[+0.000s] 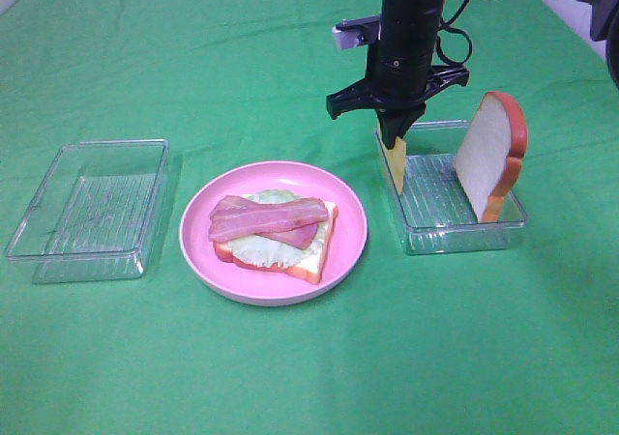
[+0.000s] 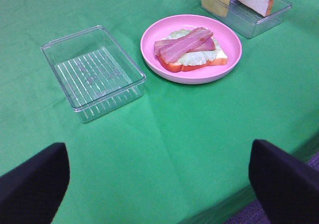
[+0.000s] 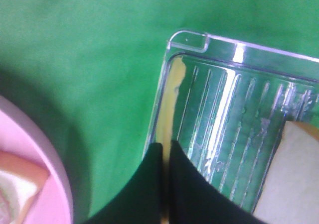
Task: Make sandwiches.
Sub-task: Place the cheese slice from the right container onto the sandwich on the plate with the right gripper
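On the pink plate (image 1: pixel 343 251) lies a bread slice (image 1: pixel 314 261) topped with pale green lettuce (image 1: pixel 259 249) and reddish-pink bacon strips (image 1: pixel 266 217); the stack also shows in the left wrist view (image 2: pixel 192 52). My right gripper (image 1: pixel 396 143) is shut on the yellow cheese square (image 1: pixel 397 167), holding it upright at the left wall of the right clear tray (image 1: pixel 464 232). In the right wrist view the cheese (image 3: pixel 169 104) hangs edge-on past the shut fingers (image 3: pixel 192 184). A second bread slice (image 1: pixel 491 155) leans upright in that tray. My left gripper (image 2: pixel 159 184) is open, high over the near table edge.
An empty clear tray (image 1: pixel 92 208) stands left of the plate, also in the left wrist view (image 2: pixel 92 72). A green cloth (image 1: pixel 309 358) covers the table. The table's near edge shows in the left wrist view (image 2: pixel 279 204).
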Controlling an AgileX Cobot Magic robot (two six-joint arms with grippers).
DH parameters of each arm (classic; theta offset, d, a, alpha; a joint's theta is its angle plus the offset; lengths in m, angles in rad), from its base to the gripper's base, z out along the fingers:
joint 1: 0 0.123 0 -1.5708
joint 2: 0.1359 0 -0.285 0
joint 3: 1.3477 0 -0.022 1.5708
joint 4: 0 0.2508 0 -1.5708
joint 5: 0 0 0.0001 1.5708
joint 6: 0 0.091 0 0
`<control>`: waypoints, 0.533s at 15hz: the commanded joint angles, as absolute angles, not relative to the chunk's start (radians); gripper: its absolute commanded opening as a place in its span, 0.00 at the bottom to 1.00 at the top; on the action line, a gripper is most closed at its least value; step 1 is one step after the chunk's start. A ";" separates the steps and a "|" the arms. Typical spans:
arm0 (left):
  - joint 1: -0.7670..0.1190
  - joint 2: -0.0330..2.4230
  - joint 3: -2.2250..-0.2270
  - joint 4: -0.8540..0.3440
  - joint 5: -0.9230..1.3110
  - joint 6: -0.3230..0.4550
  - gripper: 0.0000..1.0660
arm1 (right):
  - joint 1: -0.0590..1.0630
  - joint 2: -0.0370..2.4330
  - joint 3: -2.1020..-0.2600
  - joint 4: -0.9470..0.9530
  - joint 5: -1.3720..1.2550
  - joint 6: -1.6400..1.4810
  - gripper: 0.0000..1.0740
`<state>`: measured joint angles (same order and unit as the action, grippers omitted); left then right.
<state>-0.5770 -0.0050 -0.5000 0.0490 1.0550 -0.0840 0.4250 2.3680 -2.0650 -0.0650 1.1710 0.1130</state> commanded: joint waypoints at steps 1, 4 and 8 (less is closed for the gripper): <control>-0.580 -0.025 -0.498 0.048 1.045 -0.082 0.86 | 0.423 2.302 -2.067 -0.031 1.178 0.082 0.00; -0.580 -0.025 -0.498 0.048 1.045 -0.082 0.86 | 0.423 2.243 -2.067 0.212 1.186 -0.050 0.00; -0.580 -0.025 -0.498 0.048 1.045 -0.082 0.86 | 0.426 2.262 -2.065 0.532 1.254 -0.227 0.00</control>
